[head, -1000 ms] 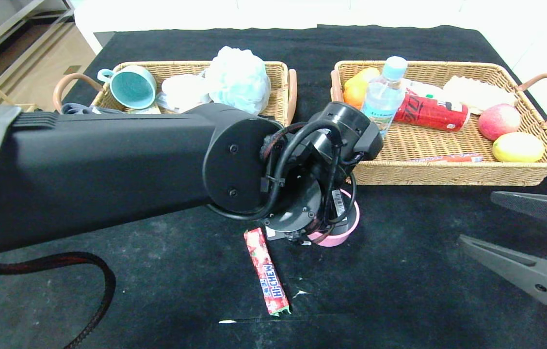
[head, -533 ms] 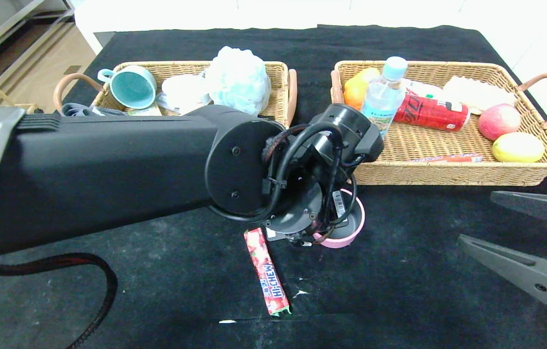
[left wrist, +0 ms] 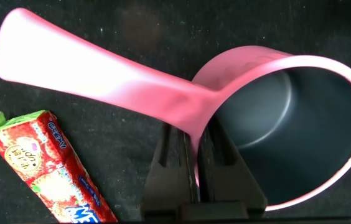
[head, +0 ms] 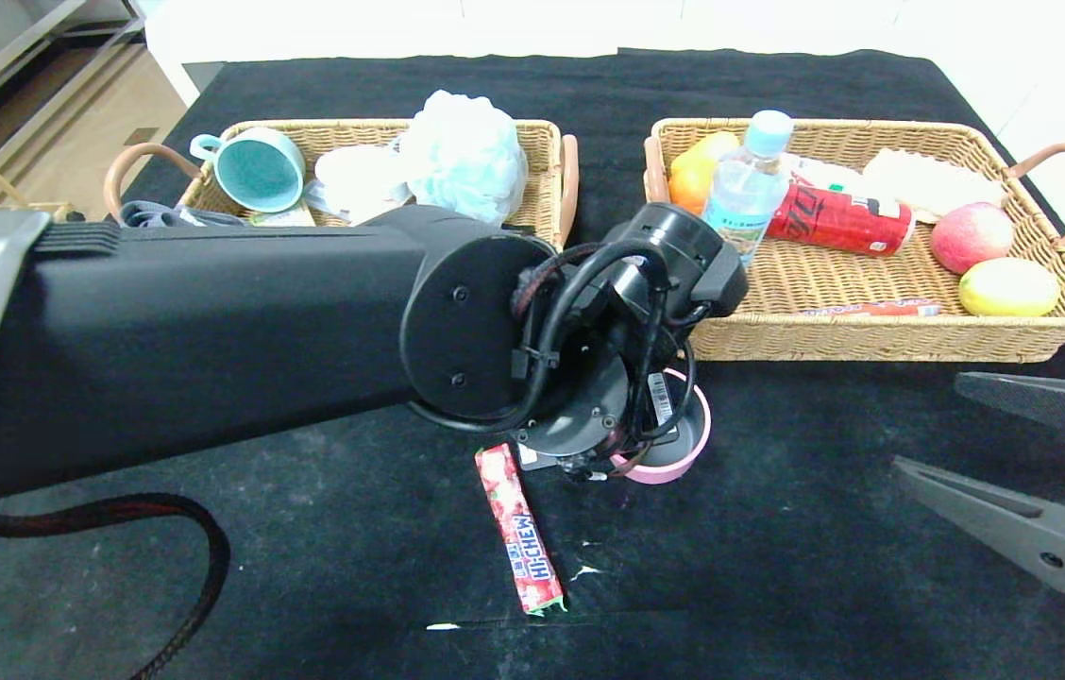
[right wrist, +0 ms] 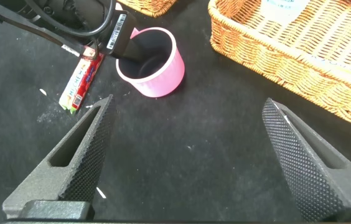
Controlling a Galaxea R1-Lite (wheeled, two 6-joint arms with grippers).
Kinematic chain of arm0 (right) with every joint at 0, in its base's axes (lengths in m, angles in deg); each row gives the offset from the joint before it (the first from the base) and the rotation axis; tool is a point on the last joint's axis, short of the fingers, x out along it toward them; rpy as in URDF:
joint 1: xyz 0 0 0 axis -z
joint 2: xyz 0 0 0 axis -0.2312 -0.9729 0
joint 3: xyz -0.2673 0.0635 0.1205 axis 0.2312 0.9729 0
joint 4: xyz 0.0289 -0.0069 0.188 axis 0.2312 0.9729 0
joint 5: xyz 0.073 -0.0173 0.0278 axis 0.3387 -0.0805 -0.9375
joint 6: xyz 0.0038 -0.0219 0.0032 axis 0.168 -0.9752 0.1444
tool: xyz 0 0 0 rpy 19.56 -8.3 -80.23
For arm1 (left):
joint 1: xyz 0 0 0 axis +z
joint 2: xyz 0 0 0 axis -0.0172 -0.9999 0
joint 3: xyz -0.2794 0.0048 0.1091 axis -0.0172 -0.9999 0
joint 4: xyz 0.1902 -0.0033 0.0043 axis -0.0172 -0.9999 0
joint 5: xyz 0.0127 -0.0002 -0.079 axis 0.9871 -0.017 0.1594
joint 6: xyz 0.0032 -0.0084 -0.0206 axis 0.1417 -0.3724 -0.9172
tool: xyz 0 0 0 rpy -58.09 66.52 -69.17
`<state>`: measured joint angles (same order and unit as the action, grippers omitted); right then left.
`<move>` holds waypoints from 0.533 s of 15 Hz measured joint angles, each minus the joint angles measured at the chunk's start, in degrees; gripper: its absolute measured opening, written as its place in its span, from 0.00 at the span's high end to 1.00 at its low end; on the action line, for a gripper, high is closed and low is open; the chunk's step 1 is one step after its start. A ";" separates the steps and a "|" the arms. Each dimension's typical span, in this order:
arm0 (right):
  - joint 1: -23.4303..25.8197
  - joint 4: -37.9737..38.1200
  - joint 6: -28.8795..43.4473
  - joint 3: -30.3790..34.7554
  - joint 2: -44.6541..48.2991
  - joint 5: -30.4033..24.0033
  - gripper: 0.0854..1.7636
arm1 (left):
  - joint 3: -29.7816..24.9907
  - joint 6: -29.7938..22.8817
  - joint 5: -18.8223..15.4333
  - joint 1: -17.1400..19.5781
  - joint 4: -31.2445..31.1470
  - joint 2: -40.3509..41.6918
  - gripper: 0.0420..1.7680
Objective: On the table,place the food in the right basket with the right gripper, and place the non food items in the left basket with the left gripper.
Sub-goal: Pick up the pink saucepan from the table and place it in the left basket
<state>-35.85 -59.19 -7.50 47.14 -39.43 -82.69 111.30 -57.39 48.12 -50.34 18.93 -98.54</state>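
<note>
Fingers of my left gripper [left wrist: 195, 163] are pinched shut on the rim of the pink saucepan [left wrist: 300, 124], just where its handle joins the wall, one finger inside the dark grey bowl and one outside; my right gripper [head: 1014, 453] hangs at the near right with its two textured fingers [right wrist: 79, 158] spread wide and nothing between them; the table [head: 778, 567] under its black cloth carries everything; my left arm [head: 211, 331] reaches across the near left and covers the front of the left basket [head: 344, 132], which sits at the far left and holds a teal mug [head: 254, 168] and a pale mesh pouf [head: 462, 156]; the right basket [head: 872, 331] sits at the far right with a clear water bottle [head: 748, 189], a red can [head: 839, 219], an apple [head: 972, 236] and a lemon [head: 1007, 286] in it; the saucepan stands on the cloth just in front of the right basket's near left corner; the Hi-Chew candy stick [head: 518, 529] lies on the cloth just left of the pan, well short of either basket.
</note>
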 joint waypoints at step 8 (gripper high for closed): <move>0.00 0.00 -0.02 0.05 0.00 0.00 0.03 | -2.01 1.27 -0.22 -1.57 -0.68 4.40 0.93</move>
<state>-35.85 -59.19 -7.52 47.19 -39.43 -82.69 109.29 -56.12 47.90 -51.91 18.25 -94.14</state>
